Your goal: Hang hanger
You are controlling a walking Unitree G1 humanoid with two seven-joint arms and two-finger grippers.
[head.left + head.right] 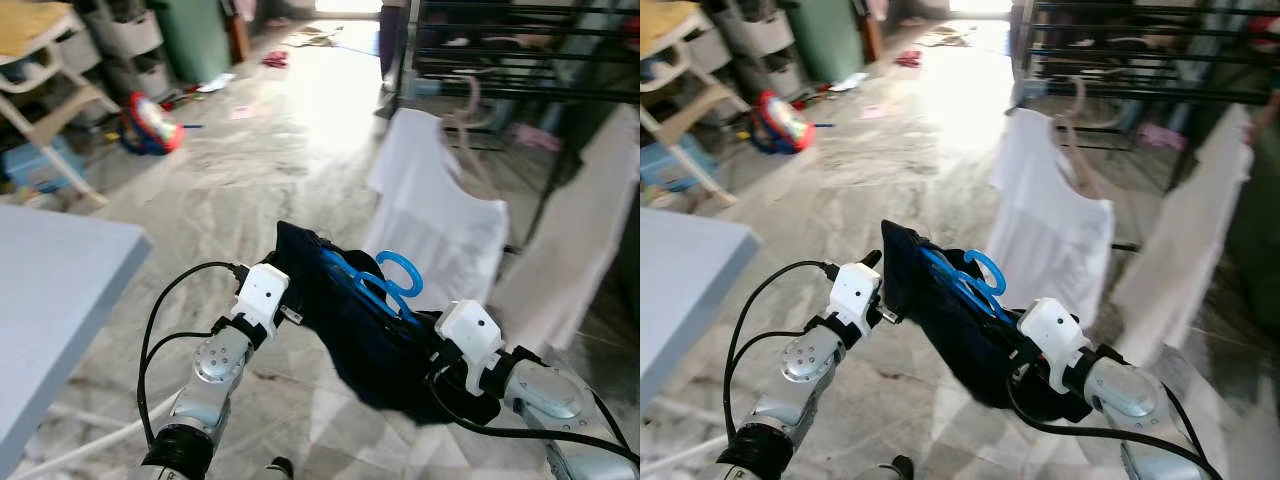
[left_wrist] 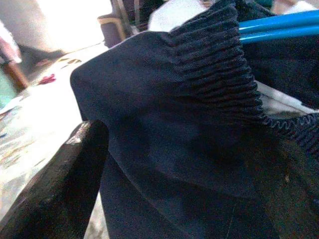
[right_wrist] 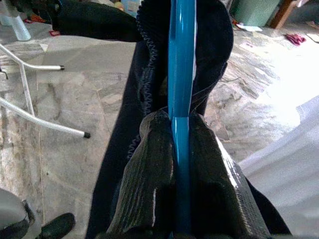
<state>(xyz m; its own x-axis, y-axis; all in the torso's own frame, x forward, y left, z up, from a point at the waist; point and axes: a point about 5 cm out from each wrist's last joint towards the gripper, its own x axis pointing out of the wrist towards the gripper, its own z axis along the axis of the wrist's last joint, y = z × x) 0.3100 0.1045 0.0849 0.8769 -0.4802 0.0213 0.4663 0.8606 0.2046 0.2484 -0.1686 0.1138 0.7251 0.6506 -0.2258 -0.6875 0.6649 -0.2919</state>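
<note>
Marble-patterned floor (image 1: 250,190) runs ahead of me, sunlit at 12 o'clock. Black drying rack (image 1: 520,60) stands at 1 to 2 o'clock with a white shirt (image 1: 430,215) already hanging from it on a pale hanger. Grey table (image 1: 50,300) edge at 9 o'clock; red toy (image 1: 150,125) and white chair (image 1: 50,100) at 10 to 11 o'clock.

Task item: blue hanger (image 1: 385,285) is threaded inside a dark navy garment (image 1: 350,330), hook sticking up at the centre of the head view. I carry both between the two arms, well short of the rack.

Right gripper (image 3: 180,149): fingers clenched on the blue hanger bar, with garment fabric around it; the wrist view shows the bar pinched between both pads. Left gripper (image 1: 285,300): at the garment's 9 o'clock edge. The left wrist view shows one black finger (image 2: 65,184) against the fabric near the ribbed waistband (image 2: 214,64); I cannot tell whether the fingers are closed on it.

Progress, my judgement: garment is on the hanger and lifted. Not yet done: approach the rack, raise the hook to a rail, seat it, let go. Hook points up, which should help.

Writing/labels: none legible on garment, hanger or rack.
</note>
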